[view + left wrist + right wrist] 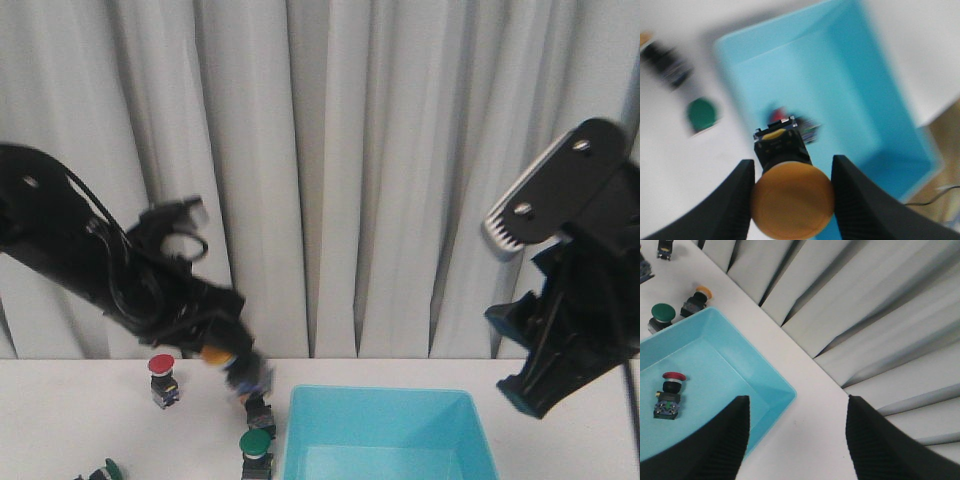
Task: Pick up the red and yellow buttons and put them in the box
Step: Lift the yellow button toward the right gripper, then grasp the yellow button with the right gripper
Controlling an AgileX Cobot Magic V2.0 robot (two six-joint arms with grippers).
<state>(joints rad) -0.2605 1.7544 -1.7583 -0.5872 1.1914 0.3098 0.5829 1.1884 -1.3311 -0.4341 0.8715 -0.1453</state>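
Transport of a yellow button (792,201) is proceeding: the left gripper (792,192) is clamping its cap between both fingers and hanging just left of the box. Judgement: hand it over to the right gripper before releasing. The right gripper (796,432) is idling partly open, holding nothing.

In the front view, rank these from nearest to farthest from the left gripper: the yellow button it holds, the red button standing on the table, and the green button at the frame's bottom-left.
1. Yellow button: clamped in the left gripper, just left of the box.
2. Red button: upright on the table, a little farther left.
3. Green button: lowest, at the frame's bottom-left edge.
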